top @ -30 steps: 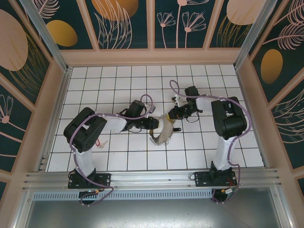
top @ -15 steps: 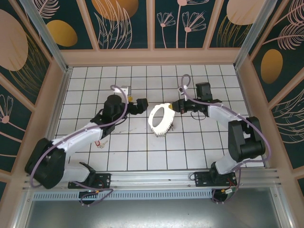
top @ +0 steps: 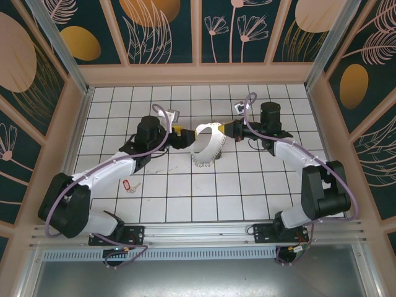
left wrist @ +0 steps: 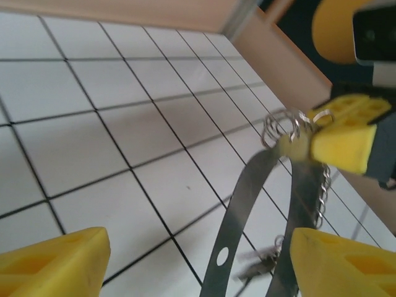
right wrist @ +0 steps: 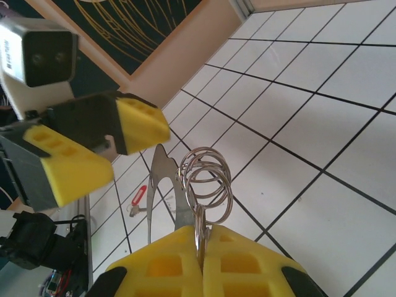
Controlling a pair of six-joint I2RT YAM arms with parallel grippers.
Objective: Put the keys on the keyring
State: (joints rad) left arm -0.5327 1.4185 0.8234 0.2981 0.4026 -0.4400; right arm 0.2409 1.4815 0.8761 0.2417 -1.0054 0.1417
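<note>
1. right gripper (right wrist: 201, 263) is clamped on the keyring (top: 207, 145), pinching its coiled wire rings and holding the pale band upright at mid tabletop (top: 247, 192)
2. left gripper (top: 180, 137) hangs just beside the keyring, jaws spread wide, gripping nothing
3. a red-tagged key (top: 128, 184) lies flat on the tabletop, well apart from the keyring, on the left side

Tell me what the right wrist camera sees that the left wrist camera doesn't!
Right wrist, not left wrist: a red-tagged key lying on the white tiles, and the grey camera box by the left hand. Left wrist, not right wrist: a little chain and small keys dangling off the keyring. Both: the keyring's grey band, its wire coils, the right hand shut on them, and those tiles.
</note>
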